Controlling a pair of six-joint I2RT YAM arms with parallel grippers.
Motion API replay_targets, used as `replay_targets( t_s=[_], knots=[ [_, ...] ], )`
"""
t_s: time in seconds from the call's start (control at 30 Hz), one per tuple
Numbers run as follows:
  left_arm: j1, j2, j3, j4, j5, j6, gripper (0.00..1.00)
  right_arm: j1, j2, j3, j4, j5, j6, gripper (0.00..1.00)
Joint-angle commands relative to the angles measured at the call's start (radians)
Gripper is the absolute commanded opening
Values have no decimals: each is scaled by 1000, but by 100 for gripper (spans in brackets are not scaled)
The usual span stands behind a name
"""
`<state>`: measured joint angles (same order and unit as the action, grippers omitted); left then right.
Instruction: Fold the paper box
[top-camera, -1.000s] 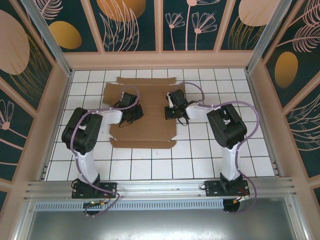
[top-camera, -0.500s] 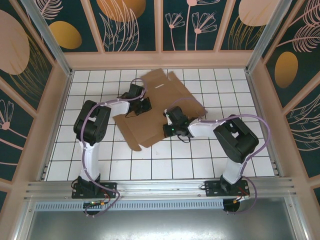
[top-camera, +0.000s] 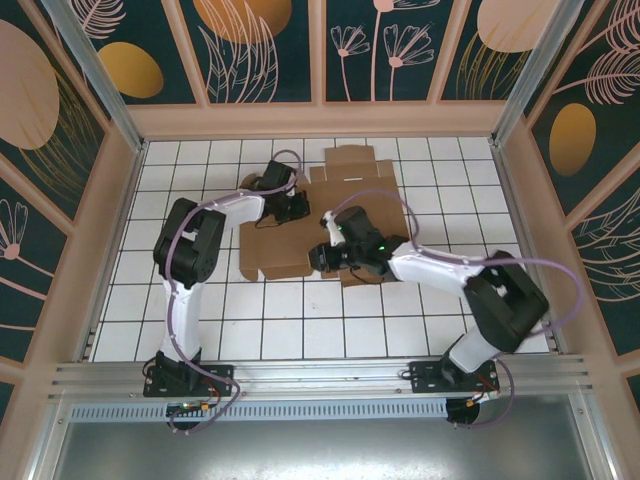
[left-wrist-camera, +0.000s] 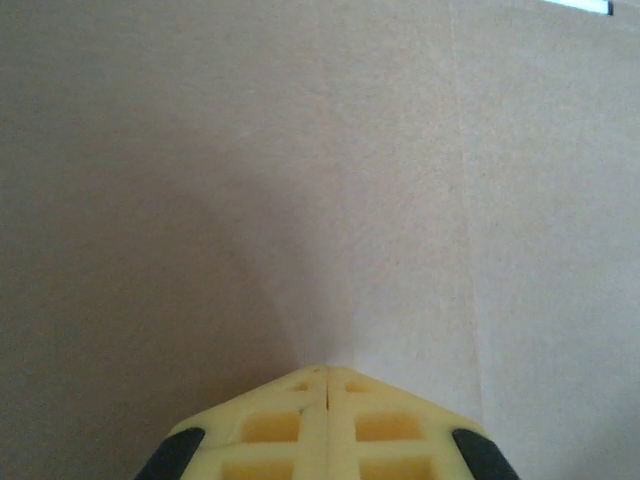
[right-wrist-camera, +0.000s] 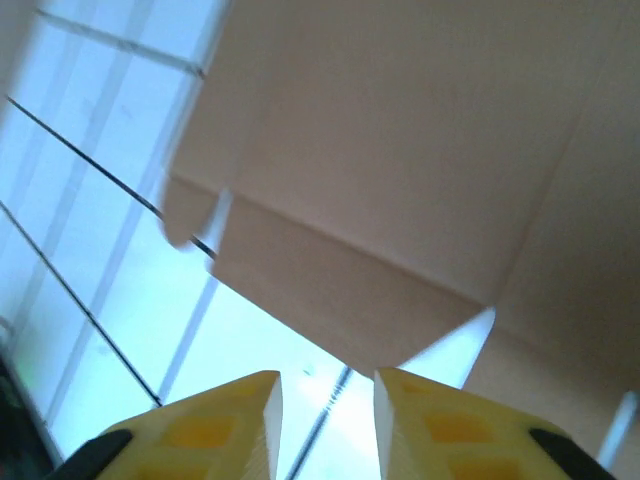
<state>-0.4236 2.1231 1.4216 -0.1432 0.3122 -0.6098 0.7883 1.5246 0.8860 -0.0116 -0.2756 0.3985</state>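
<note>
Lying place: the paper box (top-camera: 360, 195), a plain brown die-cut cardboard sheet with flaps, is on the white tiled table (top-camera: 300, 320), in the far middle part.
Left gripper (top-camera: 293, 207): on the left part of the sheet. In the wrist view its yellow fingers (left-wrist-camera: 270, 425) are pressed together with nothing between them, and the tips are at bare cardboard.
Right gripper (top-camera: 322, 257): at the near edge of the sheet. Its fingers stand apart, and in the gap I see only table. A flap edge is just beyond the tips.
Change of sheet: half a second ago it lay diagonally. Now its edges run nearly along the tile lines.
Change of right arm: it now reaches farther to the left, and its elbow is nearer the right wall.
</note>
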Motion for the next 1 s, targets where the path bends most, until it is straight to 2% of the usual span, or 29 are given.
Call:
replay_targets(
  t_s=[0.0,0.03,0.1,0.13,0.17,0.3,0.5,0.67,0.83,0.97],
  knots=[
    [18,-124,-64,1,27,13,0,-5,-68,27,-131,177,-50,31],
    [17,-151,-100,17,25,2,0,-18,-73,24,-161,236,-74,25],
    [17,-210,-202,85,11,-31,0,-62,-68,11,-185,316,-88,7],
    [18,-239,-259,130,2,-56,0,-92,-65,-5,-169,321,-88,2],
    [17,-251,-299,150,-11,-83,0,-128,-61,-31,-139,319,-69,0],
    [17,-216,-359,176,-20,-133,0,-235,-1,-90,-28,237,6,0],
    [17,-158,-388,163,-101,-133,0,-236,121,-89,-2,152,0,0],
    [20,-117,-373,130,-122,-127,0,-233,163,-144,98,-43,11,0],
    [27,-105,-382,133,-122,-127,0,-232,153,-196,180,-117,42,0],
    [32,-118,-379,125,-133,-125,0,-230,186,-170,166,-140,41,1]
  ],
)
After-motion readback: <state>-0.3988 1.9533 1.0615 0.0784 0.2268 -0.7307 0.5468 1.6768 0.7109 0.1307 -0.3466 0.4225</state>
